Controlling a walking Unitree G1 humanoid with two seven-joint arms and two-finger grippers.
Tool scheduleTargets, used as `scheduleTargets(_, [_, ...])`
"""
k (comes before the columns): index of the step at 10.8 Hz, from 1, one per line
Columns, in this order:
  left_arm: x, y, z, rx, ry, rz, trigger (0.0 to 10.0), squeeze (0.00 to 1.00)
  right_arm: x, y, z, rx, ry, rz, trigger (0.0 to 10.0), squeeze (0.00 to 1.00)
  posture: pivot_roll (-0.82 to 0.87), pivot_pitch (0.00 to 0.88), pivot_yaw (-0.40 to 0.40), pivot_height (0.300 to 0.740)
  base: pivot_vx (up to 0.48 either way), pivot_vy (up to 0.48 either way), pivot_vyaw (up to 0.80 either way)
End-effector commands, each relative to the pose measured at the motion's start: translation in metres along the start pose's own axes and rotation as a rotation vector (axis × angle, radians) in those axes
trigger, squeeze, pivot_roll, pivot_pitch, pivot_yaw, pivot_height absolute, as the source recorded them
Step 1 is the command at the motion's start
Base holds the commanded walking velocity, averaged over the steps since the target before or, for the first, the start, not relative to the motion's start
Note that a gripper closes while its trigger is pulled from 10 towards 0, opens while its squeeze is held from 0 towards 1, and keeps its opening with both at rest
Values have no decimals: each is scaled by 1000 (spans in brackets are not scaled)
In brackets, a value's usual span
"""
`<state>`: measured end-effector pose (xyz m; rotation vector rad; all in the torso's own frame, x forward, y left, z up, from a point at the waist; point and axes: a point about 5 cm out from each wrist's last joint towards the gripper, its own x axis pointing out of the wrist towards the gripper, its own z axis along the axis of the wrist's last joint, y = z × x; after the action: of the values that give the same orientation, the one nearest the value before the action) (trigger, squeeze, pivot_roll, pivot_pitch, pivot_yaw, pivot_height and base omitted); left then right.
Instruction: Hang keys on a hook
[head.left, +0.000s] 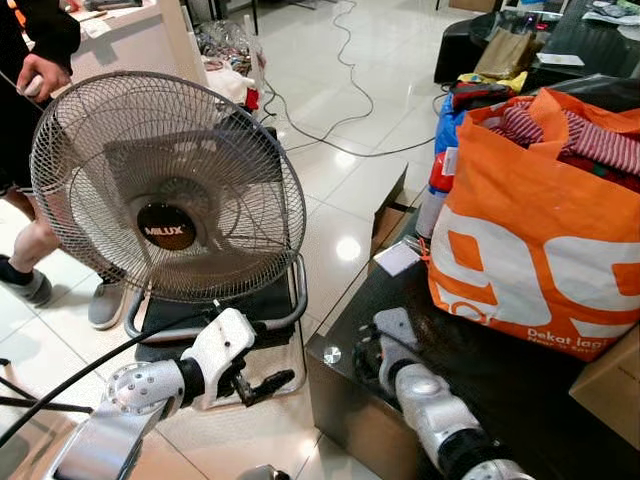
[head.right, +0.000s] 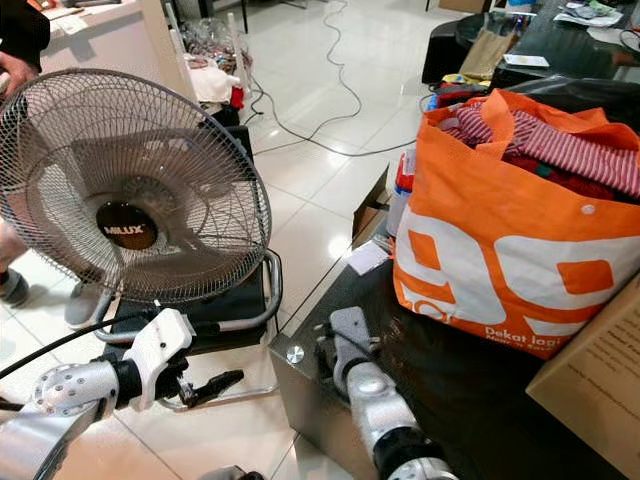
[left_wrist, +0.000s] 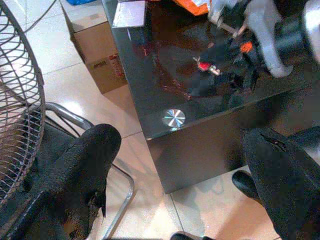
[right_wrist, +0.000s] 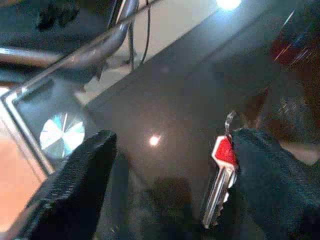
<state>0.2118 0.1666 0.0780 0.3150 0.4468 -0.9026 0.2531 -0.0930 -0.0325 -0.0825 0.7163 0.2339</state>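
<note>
While our left gripper (head.left: 262, 385) hangs wide open over the floor, our right gripper (right_wrist: 165, 185), fingers spread, straddles the keys (right_wrist: 220, 180) on the black table (head.left: 500, 390), so closing comes next.

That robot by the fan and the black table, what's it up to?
The robot's right gripper is down on the black glass table, open around a red-headed key that still lies on the glass. Its left gripper hovers open over the floor beside the table. A fan and an orange bag stand close by; a person waits behind the fan.
</note>
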Motion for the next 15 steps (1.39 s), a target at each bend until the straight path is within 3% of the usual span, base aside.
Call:
scheduleTargets(1, [-4, 2, 1, -3, 5, 17, 10000, 63, 1, 0, 2, 12, 1, 4, 0, 0, 13, 0, 54, 740, 0, 0, 0])
scheduleTargets(5, [-3, -1, 4, -14, 7, 15, 10000, 63, 3, -5, -3, 4, 40, -11, 0, 0, 11, 0, 51, 740, 0, 0, 0])
scheduleTargets(9, [0, 0, 6, -13, 3, 21, 10000, 63, -9, -54, -21, -2, 75, -105, 0, 0, 4, 0, 49, 740, 0, 0, 0])
scheduleTargets(11, [2, -1, 7, -14, -3, 16, 10000, 59, -29, -87, -38, -36, 84, -121, 0, 0, -3, 0, 53, 740, 0, 0, 0])
scheduleTargets(12, [3, -2, 8, -16, -7, 8, 10000, 63, -41, -93, -48, -62, 108, -82, 0, 0, -5, 0, 54, 740, 0, 0, 0])
scheduleTargets(15, [6, -4, 12, -23, -31, -24, 10000, 67, -53, -85, -52, -68, 98, -22, 0, 0, -15, 0, 57, 740, 0, 0, 0])
